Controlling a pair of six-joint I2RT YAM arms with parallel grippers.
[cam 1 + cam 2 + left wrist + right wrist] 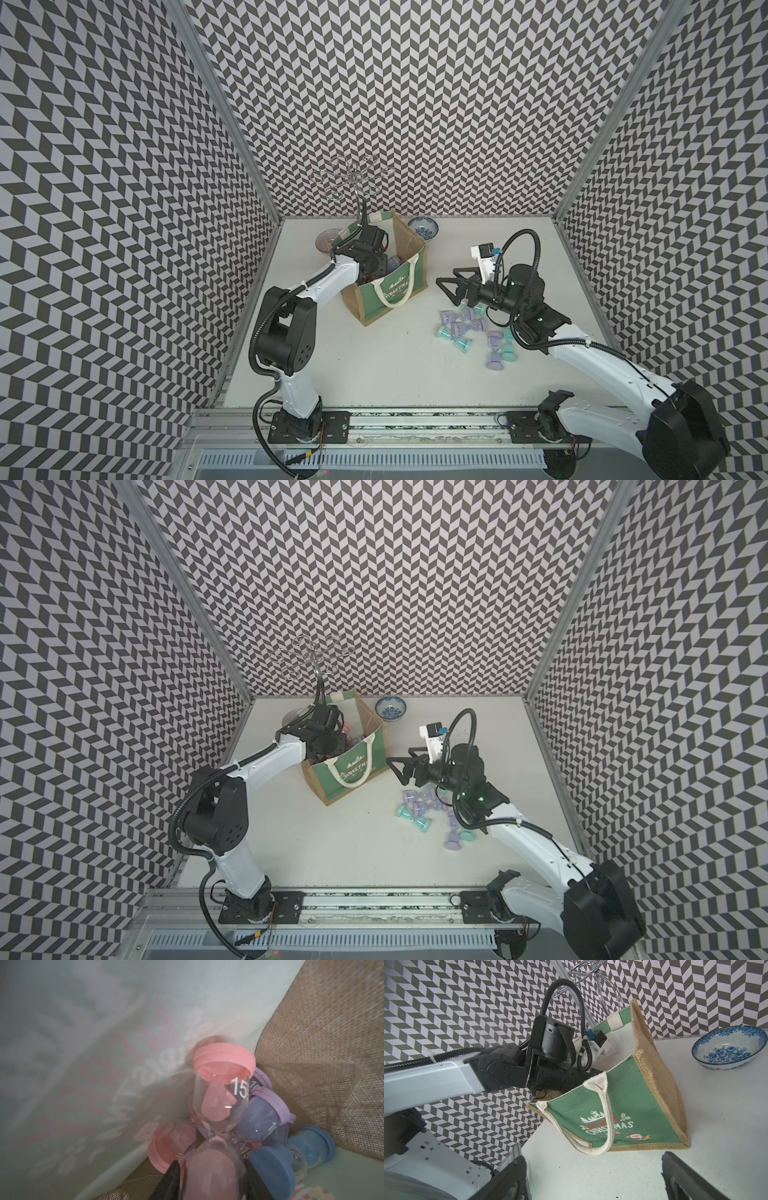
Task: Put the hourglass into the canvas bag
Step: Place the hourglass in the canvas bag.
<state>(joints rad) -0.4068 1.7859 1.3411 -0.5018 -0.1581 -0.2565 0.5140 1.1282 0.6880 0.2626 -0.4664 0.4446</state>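
The left hand (211,1165) is clamped narrowly on one glass bulb of the pink hourglass (220,1093), inside the canvas bag (388,291) at centre frame in a top view. Judged light, rigid, slippery and breakable; grip the bulb gently, never the thin waist. The right hand (451,281) stands wide and empty, centre right.

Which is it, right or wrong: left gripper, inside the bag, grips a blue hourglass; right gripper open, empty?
Wrong on colour: the left wrist view shows the left gripper, inside the bag, gripping a pink hourglass, not blue. The right gripper: open and empty, as said.
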